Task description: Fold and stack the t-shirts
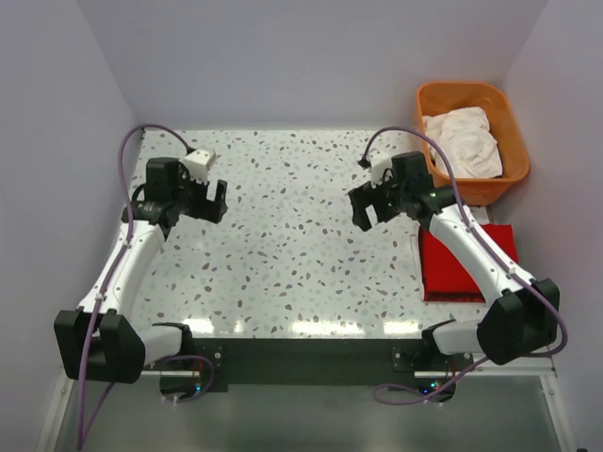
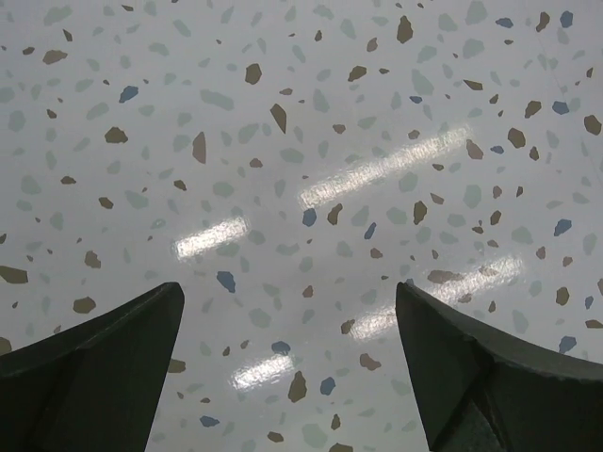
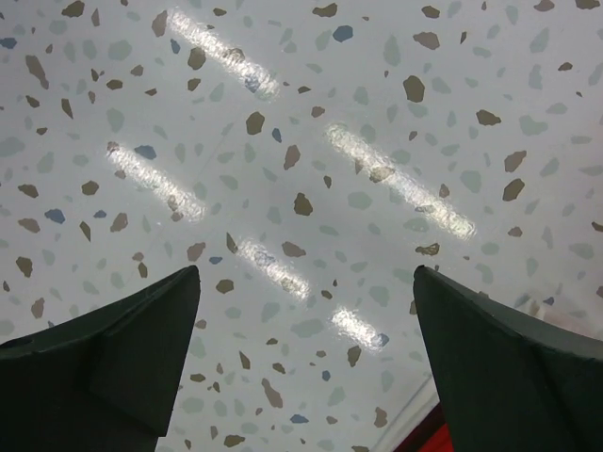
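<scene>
Risk: the white t-shirt (image 1: 466,139) lies crumpled in the orange tub (image 1: 462,89) at 2 o'clock, so a deep pinch may lift the tub. Left gripper (image 1: 207,202) and right gripper (image 1: 370,209) hang wide open, empty; the right arm (image 1: 471,247) may scuff the folded red t-shirt (image 1: 443,275) at 3 o'clock

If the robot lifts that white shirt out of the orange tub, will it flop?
Probably: the white shirt lies crumpled in soft folds, so it should droop and unfurl. Filling the orange tub, it may drag on the rim.
</scene>
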`<state>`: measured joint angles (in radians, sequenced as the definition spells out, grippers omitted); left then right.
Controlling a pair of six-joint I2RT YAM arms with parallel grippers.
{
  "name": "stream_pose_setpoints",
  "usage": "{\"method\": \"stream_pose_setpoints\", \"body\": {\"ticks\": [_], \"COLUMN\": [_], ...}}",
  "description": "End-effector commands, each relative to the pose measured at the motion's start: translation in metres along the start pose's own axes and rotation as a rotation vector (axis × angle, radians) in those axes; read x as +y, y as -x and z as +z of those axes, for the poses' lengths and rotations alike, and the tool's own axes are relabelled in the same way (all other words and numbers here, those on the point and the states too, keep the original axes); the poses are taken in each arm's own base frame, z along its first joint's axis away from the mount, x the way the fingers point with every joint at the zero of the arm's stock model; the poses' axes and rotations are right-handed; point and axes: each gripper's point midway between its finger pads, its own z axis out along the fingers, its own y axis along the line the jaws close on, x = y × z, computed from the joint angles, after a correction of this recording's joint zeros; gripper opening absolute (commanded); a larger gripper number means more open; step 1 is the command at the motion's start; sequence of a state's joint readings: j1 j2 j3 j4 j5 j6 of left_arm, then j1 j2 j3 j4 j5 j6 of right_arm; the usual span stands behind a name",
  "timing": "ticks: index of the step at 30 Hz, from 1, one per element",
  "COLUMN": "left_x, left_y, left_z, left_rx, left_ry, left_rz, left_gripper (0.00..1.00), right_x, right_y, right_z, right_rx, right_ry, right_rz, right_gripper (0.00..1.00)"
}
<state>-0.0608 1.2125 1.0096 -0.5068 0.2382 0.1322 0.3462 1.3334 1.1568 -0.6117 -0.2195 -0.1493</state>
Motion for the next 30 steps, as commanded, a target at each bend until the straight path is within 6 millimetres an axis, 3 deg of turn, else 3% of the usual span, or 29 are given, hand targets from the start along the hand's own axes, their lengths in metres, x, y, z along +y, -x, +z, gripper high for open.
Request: {"method": "stream_pose_setpoints", "body": {"ticks": [1,3,5,6,7,8,9,10,15,17,18,19,20,21,23,24,30], "left_x": [0.008,0.006,0.005,0.004,0.002,-0.001,-0.002,-0.002,-0.005,-0.003,-0.002,-0.001,0.001,0.001,0.003,0.004,0.007], "left_y": [0.022,0.036,0.053,0.059,0.063,0.073,0.077,0.083,0.087,0.084,0.081,0.080,0.079,0.077,0.079,0.078,0.072], "left_z": [-0.003,-0.005,-0.008,-0.009,-0.008,-0.011,-0.012,-0.012,-0.003,0.003,0.007,0.010,0.012,0.016,0.017,0.019,0.029], "left_rx": [-0.073,-0.093,-0.123,-0.135,-0.140,-0.164,-0.172,-0.181,-0.182,-0.168,-0.155,-0.150,-0.143,-0.132,-0.130,-0.125,-0.092], "left_ry": [0.032,0.014,-0.004,-0.011,-0.024,-0.046,-0.054,-0.059,-0.089,-0.087,-0.088,-0.086,-0.081,-0.083,-0.077,-0.076,-0.073], "left_rz": [0.017,0.040,0.051,0.056,0.059,0.076,0.078,0.081,0.070,0.066,0.065,0.065,0.067,0.067,0.070,0.071,0.071], "left_gripper": [1.00,1.00,1.00,1.00,1.00,1.00,1.00,1.00,1.00,1.00,1.00,1.00,1.00,1.00,1.00,1.00,1.00], "right_x": [-0.005,-0.020,-0.036,-0.053,-0.065,-0.078,-0.109,-0.125,-0.239,-0.273,-0.290,-0.307,-0.317,-0.333,-0.355,-0.365,-0.387], "right_y": [0.029,0.039,0.071,0.078,0.102,0.111,0.112,0.131,0.143,0.129,0.131,0.119,0.115,0.115,0.095,0.090,0.038], "right_z": [0.001,0.004,-0.008,-0.008,-0.023,-0.028,-0.031,-0.045,-0.080,-0.064,-0.072,-0.055,-0.052,-0.061,-0.040,-0.040,0.008], "right_rx": [-0.068,-0.078,-0.146,-0.150,-0.204,-0.229,-0.232,-0.283,-0.368,-0.323,-0.339,-0.294,-0.282,-0.289,-0.233,-0.227,-0.078], "right_ry": [-0.021,-0.075,-0.126,-0.158,-0.187,-0.212,-0.268,-0.302,-0.554,-0.629,-0.681,-0.705,-0.736,-0.801,-0.841,-0.863,-0.854], "right_rz": [0.016,0.052,0.110,0.154,0.170,0.249,0.311,0.348,0.497,0.540,0.550,0.568,0.579,0.592,0.626,0.640,0.664], "right_gripper": [0.99,0.99,0.99,0.99,0.99,0.99,0.99,0.99,0.99,0.99,0.99,0.99,0.99,0.99,0.99,0.99,0.98]}}
